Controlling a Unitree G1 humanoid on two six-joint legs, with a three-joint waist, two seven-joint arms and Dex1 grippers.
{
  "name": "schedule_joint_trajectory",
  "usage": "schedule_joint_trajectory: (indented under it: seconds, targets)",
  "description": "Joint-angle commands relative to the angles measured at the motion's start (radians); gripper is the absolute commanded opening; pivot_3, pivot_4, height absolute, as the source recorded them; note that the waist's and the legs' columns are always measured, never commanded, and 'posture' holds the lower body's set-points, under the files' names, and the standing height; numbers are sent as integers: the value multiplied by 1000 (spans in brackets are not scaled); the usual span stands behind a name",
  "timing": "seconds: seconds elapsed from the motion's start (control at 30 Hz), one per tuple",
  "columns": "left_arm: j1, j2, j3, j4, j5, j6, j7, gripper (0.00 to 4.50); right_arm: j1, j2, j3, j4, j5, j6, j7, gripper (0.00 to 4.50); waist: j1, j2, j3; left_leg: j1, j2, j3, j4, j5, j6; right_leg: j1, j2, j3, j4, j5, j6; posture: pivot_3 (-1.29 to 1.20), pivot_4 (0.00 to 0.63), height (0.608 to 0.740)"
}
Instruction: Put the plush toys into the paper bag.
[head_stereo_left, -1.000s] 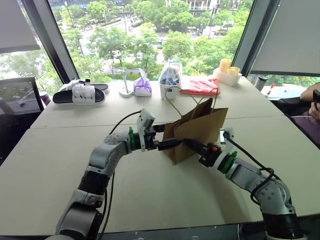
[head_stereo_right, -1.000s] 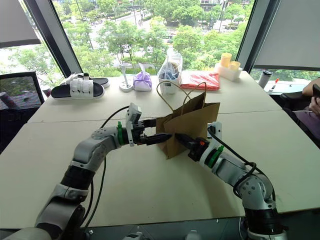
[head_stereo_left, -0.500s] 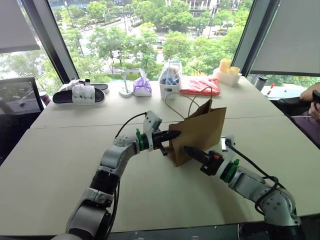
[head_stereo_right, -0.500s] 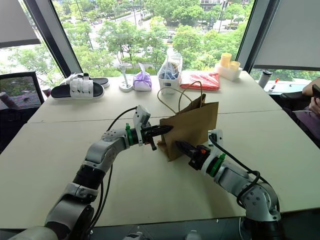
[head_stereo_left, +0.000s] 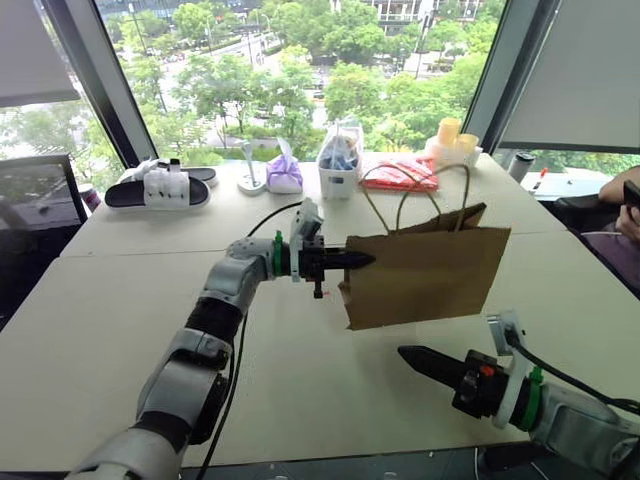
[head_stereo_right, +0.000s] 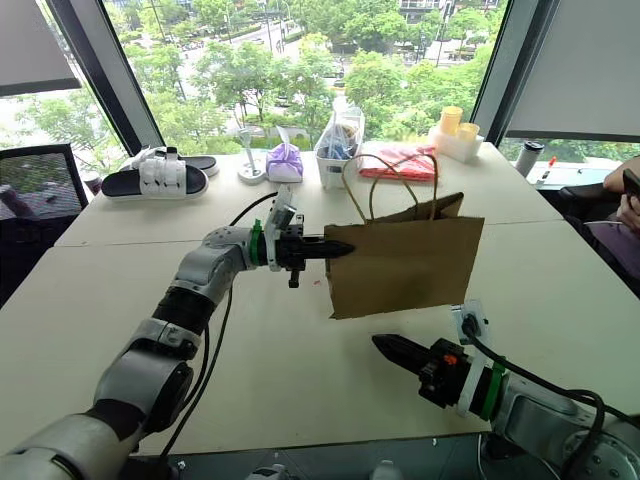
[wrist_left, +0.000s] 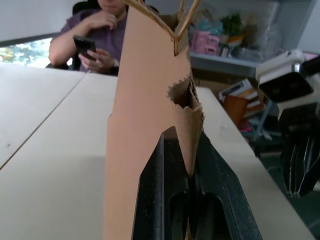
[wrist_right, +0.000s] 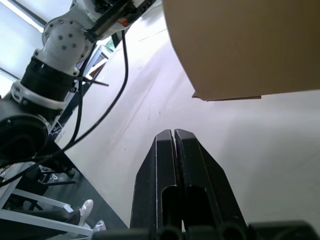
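Note:
The brown paper bag (head_stereo_left: 425, 275) hangs flat with its broad side toward me and its cord handles (head_stereo_left: 420, 195) standing up. Its lower edge looks just off the table (head_stereo_left: 120, 330). My left gripper (head_stereo_left: 360, 260) is shut on the bag's upper left edge. In the left wrist view the paper edge (wrist_left: 187, 107) sits pinched in my left gripper (wrist_left: 186, 150). My right gripper (head_stereo_left: 405, 353) is shut on nothing, low over the table in front of the bag and apart from it; the right wrist view has my right gripper (wrist_right: 172, 134) below the bag's bottom corner (wrist_right: 200, 95). The plush toys are out of view.
Along the far table edge lie black slippers (head_stereo_left: 160, 188), a purple pouch (head_stereo_left: 285, 173), a clear plastic bag (head_stereo_left: 340, 160), a red packet (head_stereo_left: 398, 175) and yellow cups (head_stereo_left: 452, 140). A person (wrist_left: 100, 30) with a phone sits beyond the table's right end.
My left gripper shut on the bag's edge, and the bag swung round to face me broadside. My right gripper drew back toward me, away from the bag.

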Motion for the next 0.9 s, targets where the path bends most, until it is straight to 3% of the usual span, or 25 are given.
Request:
schedule_joint_trajectory:
  seconds: [0.03, 0.2, 0.23, 0.33, 0.53, 0.63, 0.73, 0.9]
  targets:
    - [-62, -15, -11, 153, 80, -169, -33, 46, 44, -24, -44, -78, 33, -19, -21, 0, 3, 0, 0, 0, 0, 0, 0, 0, 0, 0, 0, 0, 0, 0, 0, 0, 150, 740]
    - [-112, -29, 11, 308, 133, -302, -39, 46, 129, -58, -115, -110, 37, -35, -32, 0, 18, -1, 1, 0, 0, -1, 0, 0, 1, 0, 0, 0, -1, 0, 0, 0, 150, 740]
    - [-118, -31, 18, 324, 135, -314, -42, 272, 136, -63, -124, -105, 35, -38, -28, 0, 19, -1, 1, 0, 0, 0, 0, 0, 1, 0, 0, 0, -1, 0, 0, 0, 150, 740]
    - [-130, -35, 30, 354, 143, -333, -50, 1373, 142, -77, -133, -90, 26, -45, -16, 0, 19, -1, 1, 0, 0, -1, 0, 0, 1, 1, 0, 0, -1, 0, 0, 0, 150, 740]
    - [-118, -9, 47, 340, 161, -351, -16, 4433, 97, -104, -107, -61, -8, -51, 1, 0, 18, -2, 1, 0, 0, -1, 0, 0, 1, 1, 0, 0, -1, 0, 1, 0, 150, 740]
    - [-44, 58, 69, 195, 118, -223, -25, 4433, 100, -133, -139, -43, -27, -45, 32, 0, 14, -1, 1, 0, 0, -1, 0, 0, 1, 0, 0, 0, -1, 0, 1, 0, 150, 740]
    - [130, 145, 101, -93, 63, -41, 19, 4433, 134, -165, -211, -18, -45, -46, 70, 0, 5, 0, 0, 1, 2, -2, 0, -1, 1, 0, 0, 0, 0, 0, 1, 0, 150, 740]
    - [467, 202, 207, -600, -72, 301, 252, 4433, 178, -164, -284, 55, -128, -75, 119, 0, 2, -1, 0, 0, 5, -3, 0, -1, 1, 0, 0, 1, -1, 0, 1, 0, 150, 740]
